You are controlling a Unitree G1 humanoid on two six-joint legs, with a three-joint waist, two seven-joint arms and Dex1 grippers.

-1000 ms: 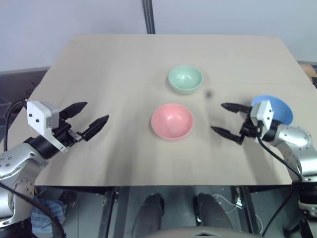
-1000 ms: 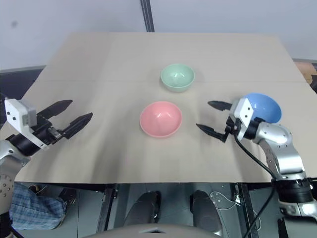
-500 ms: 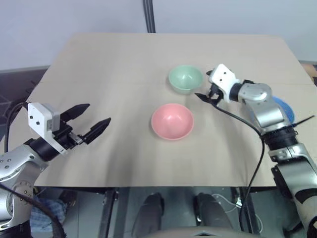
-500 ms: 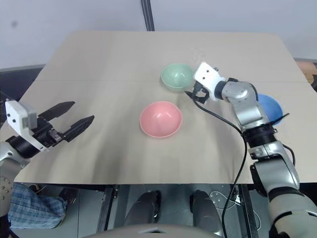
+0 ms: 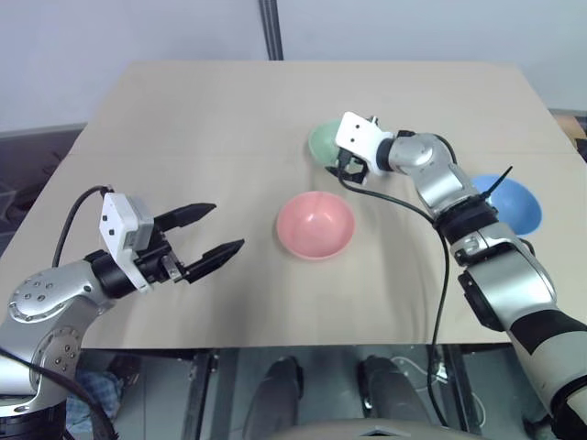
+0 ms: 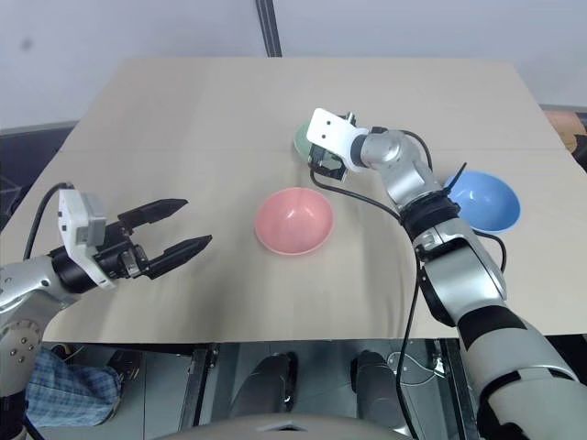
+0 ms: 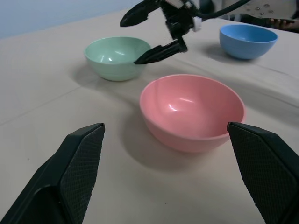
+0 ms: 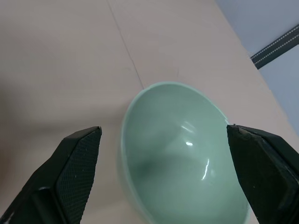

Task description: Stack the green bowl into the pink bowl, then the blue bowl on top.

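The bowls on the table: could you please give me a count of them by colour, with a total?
Green bowl: 1
Pink bowl: 1
Blue bowl: 1
Total: 3 bowls, all standing apart on the table, none stacked yet.

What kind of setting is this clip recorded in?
Probably a lab or test room: a plain light wooden table against a bare pale wall, holding just three plastic bowls, green, pink and blue.
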